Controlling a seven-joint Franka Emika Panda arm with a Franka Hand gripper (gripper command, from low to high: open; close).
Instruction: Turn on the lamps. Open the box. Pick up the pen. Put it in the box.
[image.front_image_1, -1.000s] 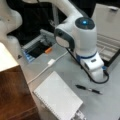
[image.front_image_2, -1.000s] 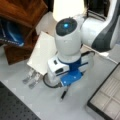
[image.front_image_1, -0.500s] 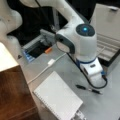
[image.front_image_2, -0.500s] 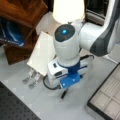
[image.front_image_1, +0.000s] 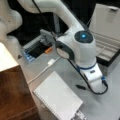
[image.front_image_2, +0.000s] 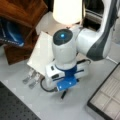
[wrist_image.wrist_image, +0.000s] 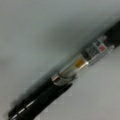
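Observation:
The pen (wrist_image.wrist_image: 62, 75) fills the wrist view, lying slantwise on the grey table, black with a silvery middle. In a front view its black end (image.front_image_1: 80, 87) pokes out from under the arm's hand. My gripper (image.front_image_1: 92, 87) is down over the pen, its fingers hidden beneath the white and blue hand (image.front_image_2: 65, 83). The box (image.front_image_1: 108, 51) stands open at a front view's right, lid (image.front_image_1: 107, 22) raised, beige compartments (image.front_image_2: 108, 96) showing. The lamp's shade (image.front_image_2: 67, 11) glows bright.
A white spiral notebook (image.front_image_1: 58, 98) lies just beside the pen. A white cable (image.front_image_1: 47, 66) runs past it. The brown wooden cabinet (image.front_image_1: 12, 92) stands at a front view's left. Small metal pieces (image.front_image_2: 31, 78) lie near a black perforated mat (image.front_image_2: 15, 107).
The arm's hand has come down toward the table, closing in over the pen. The pen, box and notebook have stayed where they were.

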